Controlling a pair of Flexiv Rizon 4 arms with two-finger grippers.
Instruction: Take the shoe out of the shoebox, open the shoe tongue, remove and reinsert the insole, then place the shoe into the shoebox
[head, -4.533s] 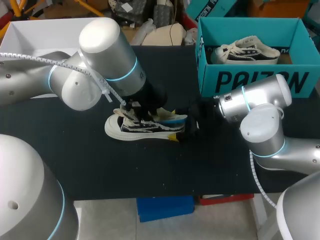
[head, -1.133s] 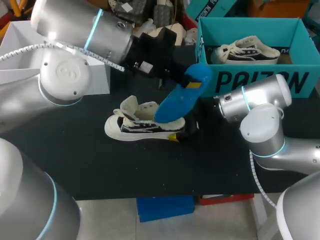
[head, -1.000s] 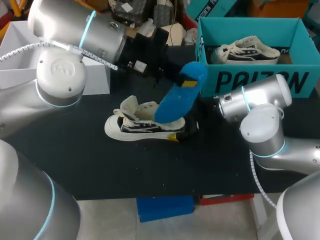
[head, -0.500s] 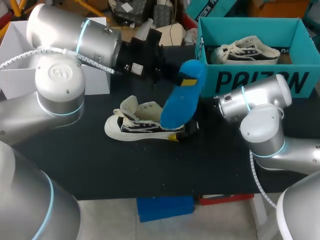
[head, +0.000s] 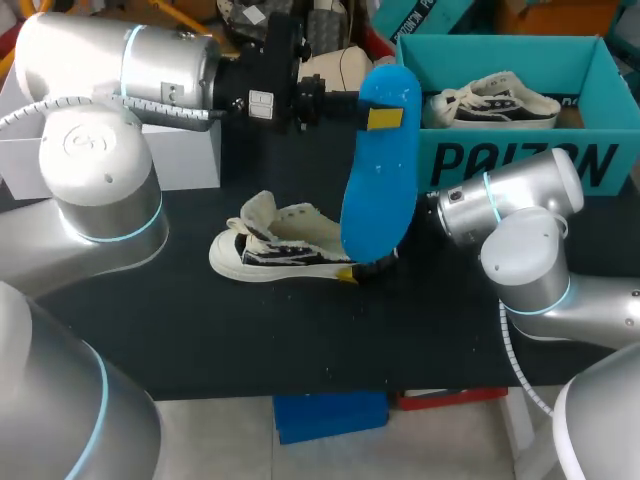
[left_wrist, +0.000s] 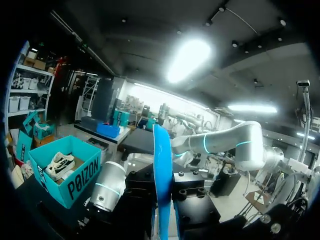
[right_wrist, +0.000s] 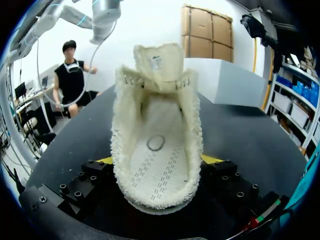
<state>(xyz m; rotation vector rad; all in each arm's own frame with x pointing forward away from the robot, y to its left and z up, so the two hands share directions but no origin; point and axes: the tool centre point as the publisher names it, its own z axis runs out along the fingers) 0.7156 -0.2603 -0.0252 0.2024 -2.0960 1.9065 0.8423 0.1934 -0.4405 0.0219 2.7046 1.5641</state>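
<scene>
Black table (head: 200, 330) is carrying the shoe (head: 285, 250), lying lengthwise across it, toe toward my left side. The right tool (right_wrist: 157, 165) is pinching its heel from both sides. The left tool (head: 362, 100) is clamping the blue insole (head: 380, 170) near its upper end, hanging it almost upright over the heel opening. Reinserting it likely means tipping it toeward. Behind, the teal shoebox (head: 510, 160) is holding a second shoe (head: 490, 100).

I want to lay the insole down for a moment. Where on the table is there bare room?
The widest bare patch is the black table between the shoe and the near edge. A smaller one lies between the shoe's toe and the white box. It is crowded between the heel, the right gripper and the teal shoebox.
</scene>
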